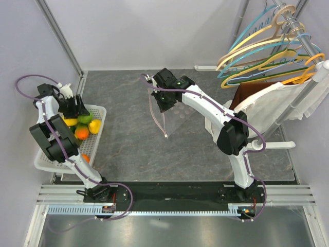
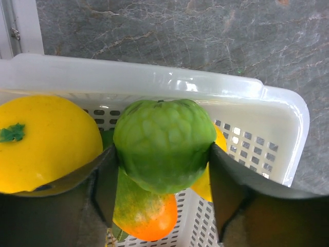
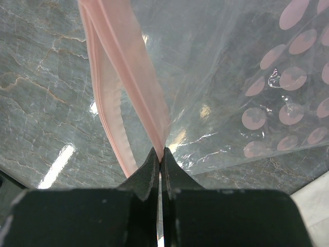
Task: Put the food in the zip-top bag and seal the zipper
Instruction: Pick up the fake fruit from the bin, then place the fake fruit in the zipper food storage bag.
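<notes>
**Filling not started; bag unsealed**

Left gripper [image 2: 162, 154] brackets a bumpy green round fruit [image 2: 164, 136] in the white mesh plastic basket [image 2: 154, 77] at the left edge of the worktop [image 1: 128, 149] (grip unconfirmed). Right gripper [image 3: 162, 154], pressed together, pinches the pinkish zipper strip [image 3: 128, 67] of the clear dotted plastic bag [image 3: 267, 103], mid-worktop. Nothing bagged; sealing outstanding.

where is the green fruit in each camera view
top external: green fruit at far left, in the white basket.
left wrist: centre, between the fingers of the left end effector.
right wrist: not in it.
shared landmark: the grey marbled table, in all three.
</notes>
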{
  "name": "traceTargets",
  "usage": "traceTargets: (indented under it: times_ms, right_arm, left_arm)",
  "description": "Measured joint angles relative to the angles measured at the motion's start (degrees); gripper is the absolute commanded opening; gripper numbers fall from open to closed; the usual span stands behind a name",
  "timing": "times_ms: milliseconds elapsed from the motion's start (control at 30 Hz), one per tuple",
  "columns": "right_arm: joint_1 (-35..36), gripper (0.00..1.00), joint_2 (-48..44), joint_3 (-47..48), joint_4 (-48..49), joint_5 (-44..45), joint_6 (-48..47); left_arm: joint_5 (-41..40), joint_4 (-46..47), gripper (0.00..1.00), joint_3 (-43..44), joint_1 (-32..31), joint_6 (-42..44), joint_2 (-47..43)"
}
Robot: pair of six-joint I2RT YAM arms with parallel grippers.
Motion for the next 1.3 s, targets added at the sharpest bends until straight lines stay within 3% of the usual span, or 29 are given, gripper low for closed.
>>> traceTargets:
  times_ms: [167, 300, 533, 600, 700, 800, 967, 1100, 1300]
  right_arm:
    - [0.0, 0.0, 0.0, 0.0, 0.02, -0.02, 0.0]
    - [0.0, 0.0, 0.0, 0.0, 0.0, -0.02, 0.0]
    - [-0.02, 0.0, 0.0, 0.0, 0.0, -2.75, 0.02]
    - [-0.04, 0.0, 0.02, 0.0, 0.0, -4.85, 0.11]
    - [-0.02, 0.0, 0.52, 0.68, -0.04, -8.44, 0.37]
    - [-0.02, 0.0, 1.27, 1.53, 0.04, -11.08, 0.7]
    - [0.0, 0.0, 1.68, 2.12, 0.11, -16.02, 2.36]
    - [0.13, 0.0, 1.68, 2.12, 0.28, -18.97, 3.32]
    - [-0.28, 0.0, 1.68, 2.01, 0.68, -20.65, 3.72]
  left_arm:
    - [1.2, -0.7, 0.52, 0.02, 0.0, -0.35, -0.81]
    - [3.48, -2.99, 0.52, 0.48, 0.0, -0.35, -6.38]
    - [21.24, -6.34, 0.49, 1.03, -1.11, -0.22, -23.52]
    - [26.21, -6.21, 0.49, -1.66, -4.46, -0.33, -28.79]
    - [31.21, -2.21, 0.49, -9.18, -15.08, -2.67, -35.63]
    - [33.29, 4.94, 0.48, -18.1, -25.86, -7.67, -40.59]
    - [34.67, 19.12, 0.48, -26.53, -36.79, -18.64, -43.69]
    - [33.11, 26.99, 0.47, -28.22, -41.42, -24.11, -43.39]
    - [30.82, 34.58, 0.45, -29.94, -41.83, -28.76, -41.83]
